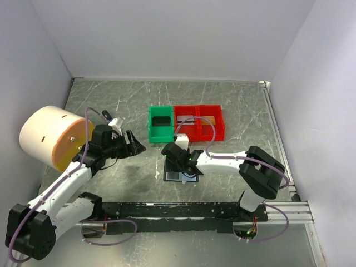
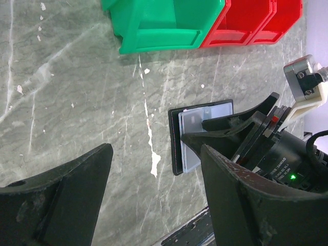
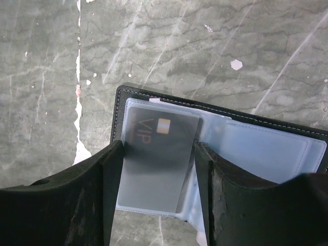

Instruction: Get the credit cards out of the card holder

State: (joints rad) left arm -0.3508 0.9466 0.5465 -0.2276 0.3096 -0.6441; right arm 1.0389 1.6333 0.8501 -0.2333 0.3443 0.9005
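Open small flat black folding card holder [image 3: 120,110] lies flat on the grey marbled table [image 1: 111,105], near the front edge, in front of the bins; pale blue-clear plastic sleeves [image 3: 256,148] face up inside it.

Thin grey plastic card [image 3: 154,169], marked VIP with a small gold chip, sits at the left end of the holder inside a clear sleeve, slightly askew to it.

Right gripper [image 3: 159,154] is down over the holder; its two black fingers [image 3: 110,189] straddle the grey plastic card and stand against both long edges, pinching it across its width; in the top view this gripper [image 1: 181,161] covers the upper part of the holder [image 1: 173,178].

Left gripper [image 1: 133,143] hangs above bare table to the left of the holder, well apart from it; fingers [image 2: 66,195] spread wide, nothing between them; its wrist view looks across at the holder [image 2: 176,148] and the right gripper [image 2: 241,128].

Behind the holder: green plastic open bin [image 1: 153,125] touching a pair of red plastic open bins [image 1: 219,125] on its right, all in one row.

Far left: large cream cylinder with an orange end face [image 1: 50,136], lying on its side beside the left arm.
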